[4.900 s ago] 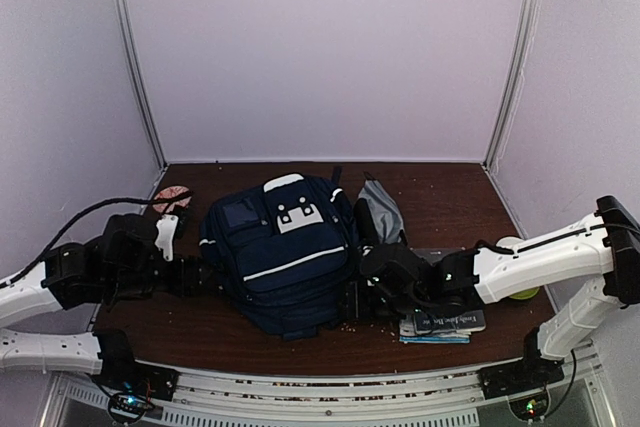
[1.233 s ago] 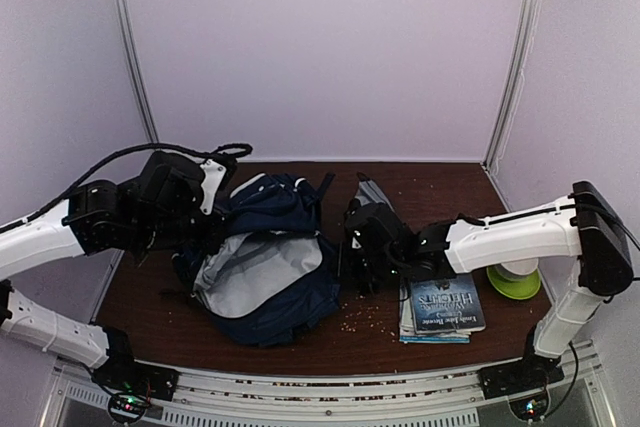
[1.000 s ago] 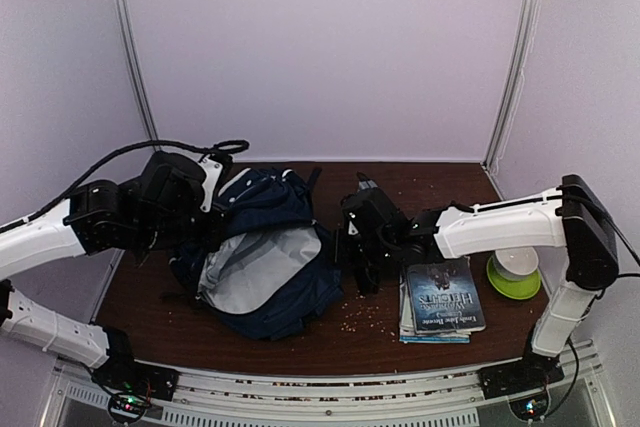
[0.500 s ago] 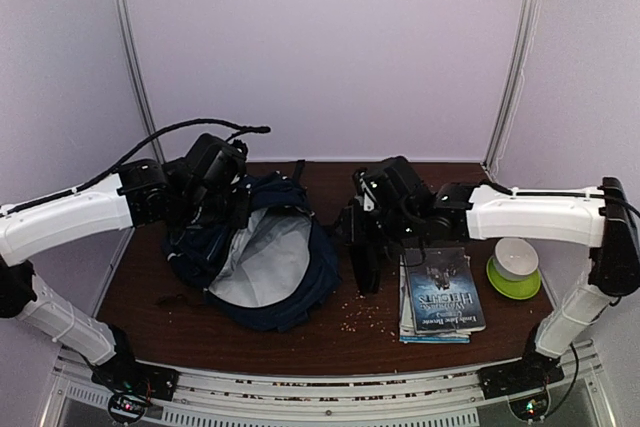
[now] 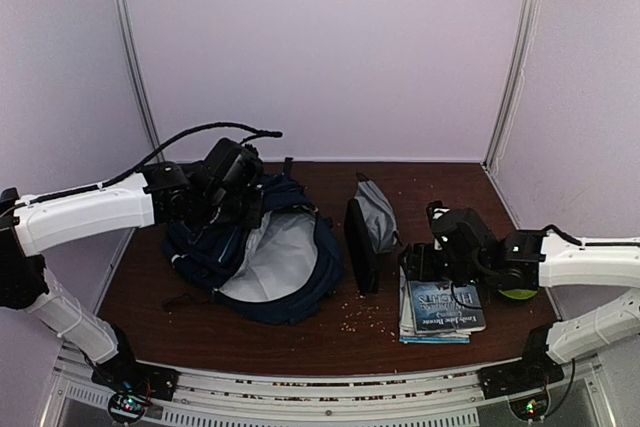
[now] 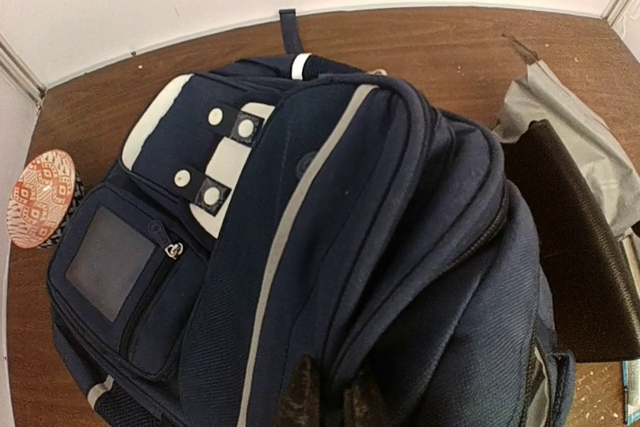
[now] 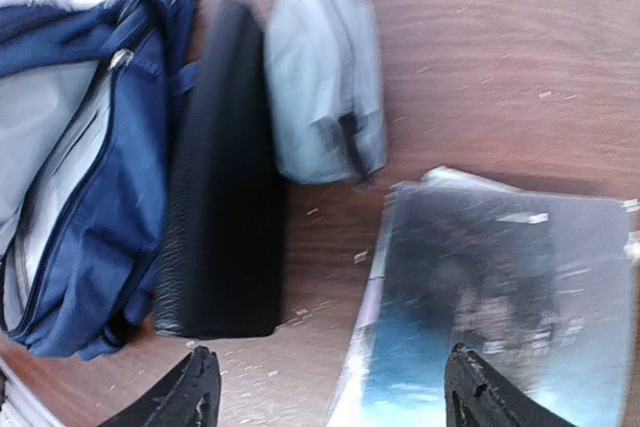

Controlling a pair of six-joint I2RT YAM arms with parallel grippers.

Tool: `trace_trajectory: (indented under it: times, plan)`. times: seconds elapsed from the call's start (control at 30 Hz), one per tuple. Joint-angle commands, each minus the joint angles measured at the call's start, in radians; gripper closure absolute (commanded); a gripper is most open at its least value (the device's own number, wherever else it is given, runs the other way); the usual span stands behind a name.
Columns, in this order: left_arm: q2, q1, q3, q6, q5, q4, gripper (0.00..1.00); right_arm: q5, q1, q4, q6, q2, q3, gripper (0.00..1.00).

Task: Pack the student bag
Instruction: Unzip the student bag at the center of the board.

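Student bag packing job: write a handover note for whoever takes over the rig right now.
Left gripper: shut on the student bag fabric, holding its mouth open. Nothing shows on the grey lining.
Right gripper: open, empty, above the books.
Black case: on edge between the bag and the grey pouch.
Done: bag opened.
Left: probably load the case, pouch and books, then zip up.

Brown table (image 5: 200, 335) carries student bag (image 5: 200, 247), black case (image 5: 360, 247), grey pouch (image 5: 381, 213), books (image 5: 442, 307).

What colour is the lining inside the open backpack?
Light grey lining; clearest in the top external view.
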Motion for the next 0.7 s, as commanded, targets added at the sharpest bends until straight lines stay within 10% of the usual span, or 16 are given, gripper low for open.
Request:
trace_trajectory:
  times: [0.0,0.67]
  plan:
    - [-0.044,0.018,-0.081,-0.036,-0.031,0.069,1.0,0.078,-0.074,-0.056,0.022,-0.068,-0.023,0.21]
    - [-0.12,0.018,-0.168,-0.067,0.034,0.096,1.0,-0.03,-0.248,0.103,-0.156,0.355,0.372,0.22]
